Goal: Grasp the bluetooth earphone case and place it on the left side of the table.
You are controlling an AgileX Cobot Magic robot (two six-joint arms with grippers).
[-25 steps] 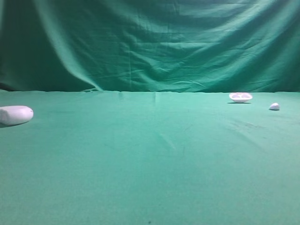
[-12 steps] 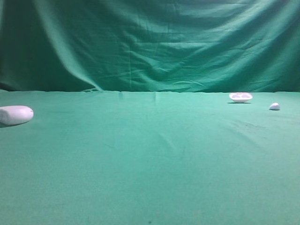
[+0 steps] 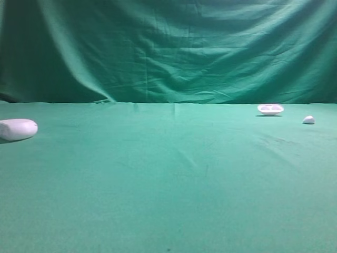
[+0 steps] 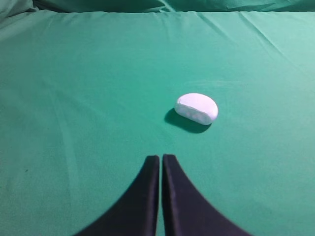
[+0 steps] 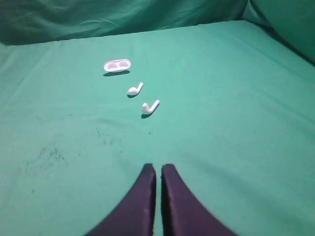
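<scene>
Nothing has moved since the earlier frames: the bluetooth earphone case (image 3: 18, 129) lies at the same spot at the far left edge of the table (image 3: 168, 179) in the high view, around nine o'clock.

From the left wrist camera, the left gripper (image 4: 161, 158) has its black jaws pressed together with nothing between them. The bluetooth earphone case (image 4: 197, 107) rests on the cloth ahead of it at about one o'clock, apart from the tips, its long axis running roughly three to nine, slightly tilted. This arm is plainly the nearer one.

Further right, the white tray (image 3: 270, 109) sits near two o'clock. The right gripper (image 5: 159, 168) is likewise closed and empty, with two earbuds (image 5: 150, 106) and the white tray (image 5: 117, 65) ahead around eleven o'clock.

Judging by position, the case already lies on the left side.
</scene>
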